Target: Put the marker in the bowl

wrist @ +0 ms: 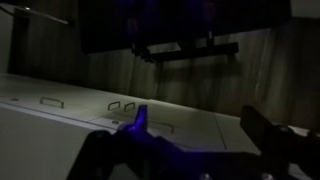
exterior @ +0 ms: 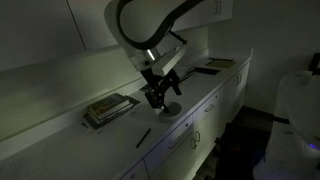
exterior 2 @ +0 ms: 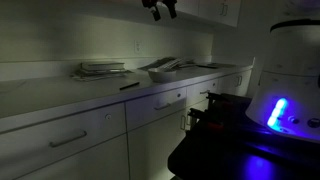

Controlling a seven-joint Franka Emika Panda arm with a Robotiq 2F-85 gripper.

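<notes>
The room is dim. The marker point(exterior: 144, 137) is a thin dark stick that lies flat on the white counter near its front edge; it also shows in the other exterior view point(exterior 2: 130, 86). The bowl point(exterior: 172, 110) is small, round and pale, and stands on the counter beside the marker; it also shows there point(exterior 2: 165, 69). My gripper point(exterior: 157, 97) hangs high above the counter, over the area near the bowl, and reaches the top edge of an exterior view point(exterior 2: 160, 9). In the wrist view its fingers point(wrist: 200, 125) stand wide apart with nothing between them. That view shows neither marker nor bowl.
A flat stack of books point(exterior: 110, 108) lies on the counter by the wall, also seen in the other exterior view point(exterior 2: 103, 69). A flat dark item point(exterior: 212, 66) lies farther along the counter. Cabinet doors and drawers point(exterior 2: 90, 135) run below. A blue-lit machine point(exterior 2: 275, 112) stands on a black table.
</notes>
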